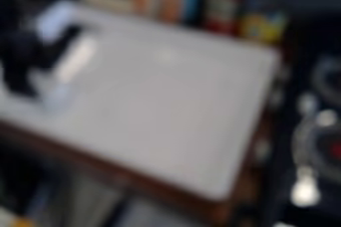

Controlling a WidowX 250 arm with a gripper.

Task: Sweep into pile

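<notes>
White tabletop [160, 101] lies below; over its left end hangs the black gripper [44, 56], opening and hold impossible to tell. Sweeping too far could overrun the tabletop's edge.

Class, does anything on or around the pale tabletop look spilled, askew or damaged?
Nothing plainly stands out: the pale tabletop shows no obvious spill or break, though any small marks would be too small to judge.

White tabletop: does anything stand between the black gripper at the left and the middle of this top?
Right beside the black gripper is a pale long thing, perhaps the sweeping tool. Past it, nothing visible stands in the way to the middle of the white tabletop.
</notes>
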